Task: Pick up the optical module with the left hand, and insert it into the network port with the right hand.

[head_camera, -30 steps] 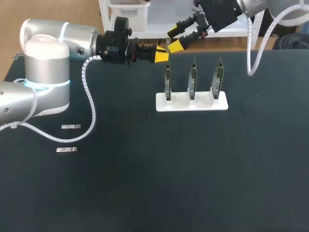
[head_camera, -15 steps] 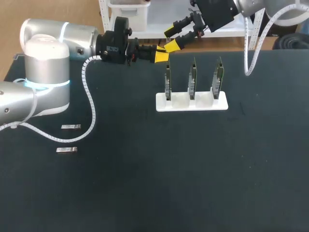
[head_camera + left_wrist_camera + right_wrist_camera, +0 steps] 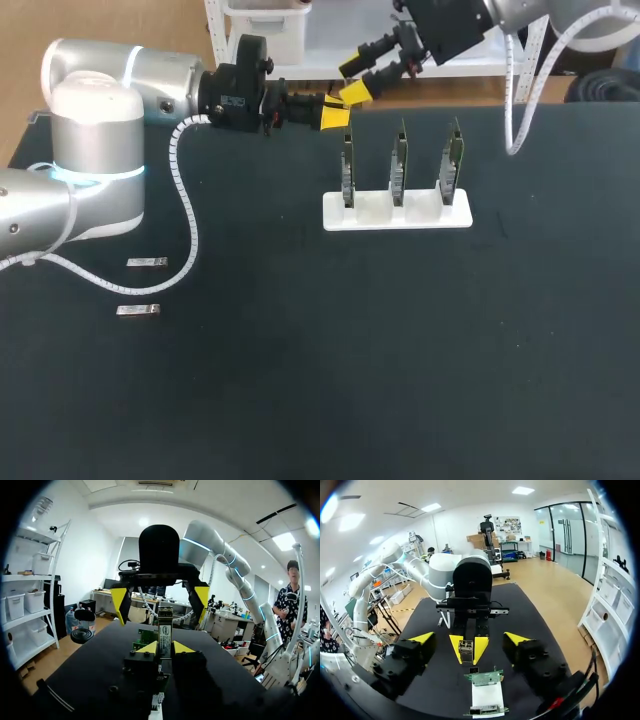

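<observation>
The big black table (image 3: 400, 350) is lying under everything. My left arm (image 3: 95, 150) is reaching across its far side, and my right arm (image 3: 450, 25) is coming down from the far corner to meet it. I think they are meeting in the air so one can pass the part to the other.

A white stand (image 3: 396, 212) is sitting in the middle of the table. It is holding three green boards (image 3: 400, 160) upright, likely so a port is easy to reach.

The left gripper (image 3: 165, 649) is pinching the optical module (image 3: 164, 630) between its yellow tips and holding it up, above the table. The right gripper (image 3: 352, 80) is hanging just past it with its fingers spread wide and touching nothing. I think they are waiting to close on the module.

The head view is hardly showing the module, but both wrist views are showing it clearly. Only the head view is showing two spare modules (image 3: 147, 262) lying flat near the left arm. The right wrist view is showing the stand sitting right below the grippers.
</observation>
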`<move>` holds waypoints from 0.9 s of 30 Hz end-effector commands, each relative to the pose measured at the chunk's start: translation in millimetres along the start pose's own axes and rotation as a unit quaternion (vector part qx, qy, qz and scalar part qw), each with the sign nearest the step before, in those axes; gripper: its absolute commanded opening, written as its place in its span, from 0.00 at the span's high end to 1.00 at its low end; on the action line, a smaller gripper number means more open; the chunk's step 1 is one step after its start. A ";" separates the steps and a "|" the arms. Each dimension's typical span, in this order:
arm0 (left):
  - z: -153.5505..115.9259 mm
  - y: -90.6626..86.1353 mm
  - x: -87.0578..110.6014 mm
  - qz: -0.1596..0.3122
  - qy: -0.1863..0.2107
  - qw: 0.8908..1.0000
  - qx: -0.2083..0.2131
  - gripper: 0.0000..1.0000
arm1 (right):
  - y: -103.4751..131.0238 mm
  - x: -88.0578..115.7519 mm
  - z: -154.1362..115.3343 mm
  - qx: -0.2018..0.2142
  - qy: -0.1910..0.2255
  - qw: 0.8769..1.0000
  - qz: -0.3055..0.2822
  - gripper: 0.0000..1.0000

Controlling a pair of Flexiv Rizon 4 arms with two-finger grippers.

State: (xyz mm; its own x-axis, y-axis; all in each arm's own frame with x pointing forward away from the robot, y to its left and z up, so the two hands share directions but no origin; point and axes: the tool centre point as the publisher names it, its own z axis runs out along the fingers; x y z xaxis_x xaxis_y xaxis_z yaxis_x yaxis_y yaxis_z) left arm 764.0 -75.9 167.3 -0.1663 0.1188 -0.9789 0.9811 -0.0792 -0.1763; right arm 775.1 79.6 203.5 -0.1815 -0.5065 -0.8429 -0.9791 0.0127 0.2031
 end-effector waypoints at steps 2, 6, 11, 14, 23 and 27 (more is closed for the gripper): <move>0.0 0.7 -0.1 0.000 0.001 1.000 0.001 1.00 | -2.3 1.0 -1.6 0.000 -0.002 1.000 0.000 1.00; 0.0 0.7 -0.1 0.000 0.001 1.000 0.001 1.00 | -2.8 0.9 -3.5 0.005 0.000 1.000 0.000 1.00; 0.0 0.7 -0.1 0.000 0.001 1.000 0.001 1.00 | -3.3 0.8 -6.0 0.009 0.001 1.000 0.001 1.00; 0.0 0.7 -0.1 0.000 0.001 1.000 0.001 1.00 | -3.3 1.5 -8.0 0.013 0.001 1.000 0.003 1.00; 0.0 0.7 -0.1 0.000 0.001 1.000 0.001 1.00 | -3.0 3.2 -12.7 0.020 0.001 1.000 0.005 1.00; 0.0 0.7 -0.1 0.000 0.001 1.000 0.001 0.00 | -3.2 4.0 -14.4 0.023 0.000 1.000 0.006 1.00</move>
State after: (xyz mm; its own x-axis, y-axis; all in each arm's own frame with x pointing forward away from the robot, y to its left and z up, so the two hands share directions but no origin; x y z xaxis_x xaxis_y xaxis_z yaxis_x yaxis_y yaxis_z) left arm 766.1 -77.3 167.9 -0.1664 0.1182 -0.9789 0.9810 -0.0803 -0.1764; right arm 780.7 67.9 205.8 -0.1940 -0.5078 -0.8394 -0.9795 0.0531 0.1942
